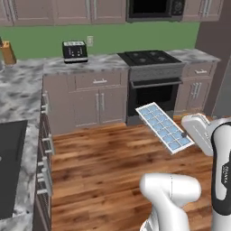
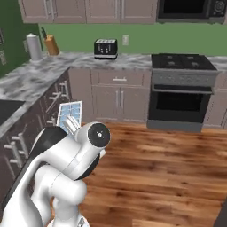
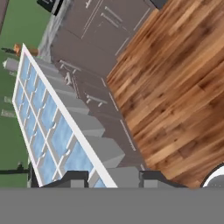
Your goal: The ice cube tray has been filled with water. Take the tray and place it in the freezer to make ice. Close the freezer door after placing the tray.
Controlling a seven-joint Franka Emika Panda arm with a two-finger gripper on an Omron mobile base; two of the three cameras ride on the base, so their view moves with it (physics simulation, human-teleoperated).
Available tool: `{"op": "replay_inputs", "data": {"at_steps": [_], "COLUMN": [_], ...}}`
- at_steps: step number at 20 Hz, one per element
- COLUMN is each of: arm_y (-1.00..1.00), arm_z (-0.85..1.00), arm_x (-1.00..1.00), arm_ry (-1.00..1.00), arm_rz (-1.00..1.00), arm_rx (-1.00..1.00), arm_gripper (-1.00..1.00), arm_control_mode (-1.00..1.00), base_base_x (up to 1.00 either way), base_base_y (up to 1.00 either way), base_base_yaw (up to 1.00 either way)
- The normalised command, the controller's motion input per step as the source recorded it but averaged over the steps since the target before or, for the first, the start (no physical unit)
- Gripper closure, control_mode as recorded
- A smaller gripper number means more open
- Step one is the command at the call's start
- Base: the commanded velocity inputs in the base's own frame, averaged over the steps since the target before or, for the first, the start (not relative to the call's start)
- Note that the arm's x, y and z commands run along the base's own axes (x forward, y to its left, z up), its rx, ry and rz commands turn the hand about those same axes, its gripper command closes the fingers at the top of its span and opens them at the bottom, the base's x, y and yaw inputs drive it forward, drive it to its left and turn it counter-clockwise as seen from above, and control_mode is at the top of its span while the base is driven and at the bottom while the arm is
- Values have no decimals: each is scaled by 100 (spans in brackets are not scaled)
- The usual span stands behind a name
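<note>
The ice cube tray (image 1: 163,127) is a flat white tray with a grid of light-blue cells of water. It hangs tilted in the air above the wooden floor, in front of the oven. My gripper (image 1: 185,134) is shut on its near end. In the right base view my arm hides the lower part of the ice cube tray (image 2: 70,114). In the hand view the ice cube tray (image 3: 48,127) runs up and left from between the fingertips (image 3: 72,178), and the gripper (image 3: 109,179) clamps its edge. Only a grey edge of the freezer is in view, at the right of the left base view.
A stove with an oven (image 1: 153,76) stands ahead, with a toaster (image 1: 74,50) on the marble counter (image 1: 18,99) that wraps along the left. Drawer fronts (image 1: 45,153) line that left side. A knife block (image 2: 51,44) and a paper roll (image 2: 33,46) stand in the corner. Wooden floor (image 1: 103,162) lies below.
</note>
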Motion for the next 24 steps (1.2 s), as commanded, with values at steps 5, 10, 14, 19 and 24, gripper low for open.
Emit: {"op": "replay_inputs", "data": {"at_steps": [5,10,14,19,24], "arm_y": [0,0,0,0,0], "arm_z": [0,0,0,0,0], "arm_x": [0,0,0,0,0], "arm_ry": [0,0,0,0,0], "arm_rz": [0,0,0,0,0], "arm_rx": [0,0,0,0,0], "arm_gripper": [100,100,100,100,100], "arm_control_mode": [100,100,100,100,100], "base_base_x": [0,4,16,57,87], "base_base_y": [-8,0,0,4,16], "base_base_yaw": [-53,-52,-49,-41,-31]}}
